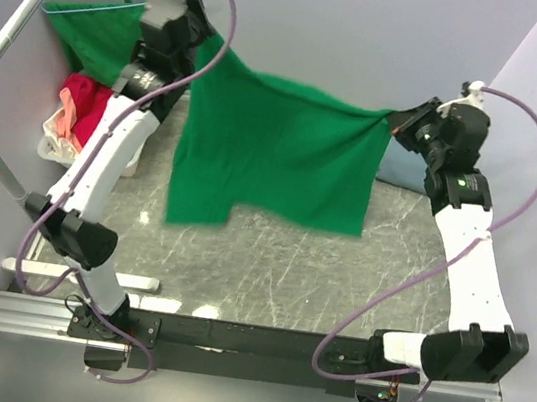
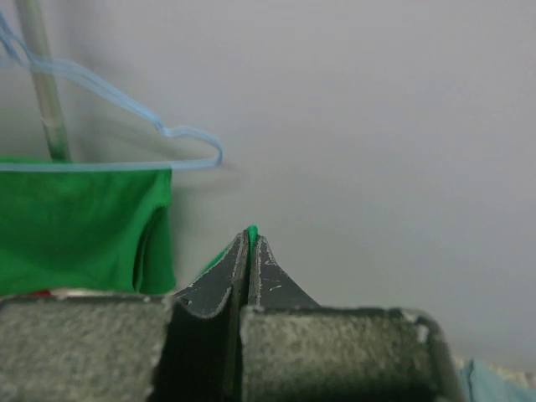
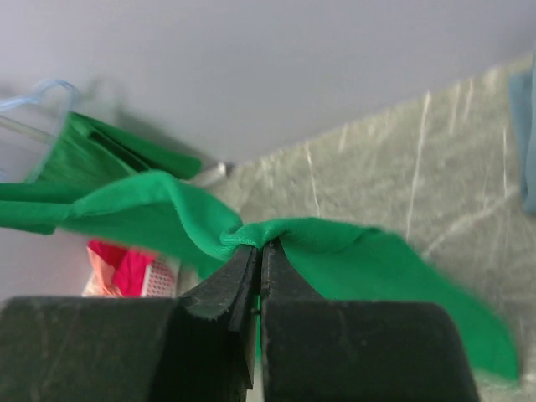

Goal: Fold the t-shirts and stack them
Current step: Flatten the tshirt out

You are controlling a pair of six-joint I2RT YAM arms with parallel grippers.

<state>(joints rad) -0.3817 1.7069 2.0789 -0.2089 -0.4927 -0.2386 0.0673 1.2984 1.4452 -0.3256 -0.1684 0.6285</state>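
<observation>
A bright green t-shirt hangs spread in the air between my two grippers, its lower edge above the marble table. My left gripper is shut on the shirt's upper left corner. In the left wrist view only a green sliver shows between the shut left gripper. My right gripper is shut on the upper right corner, and the right wrist view shows green t-shirt cloth bunched over the shut right gripper. A blue-grey t-shirt lies at the table's right, mostly hidden by the right arm.
A second green shirt hangs on a light blue hanger from the rail at the back left. Red and pink clothes fill a white basket on the left. Walls close in at the back and right.
</observation>
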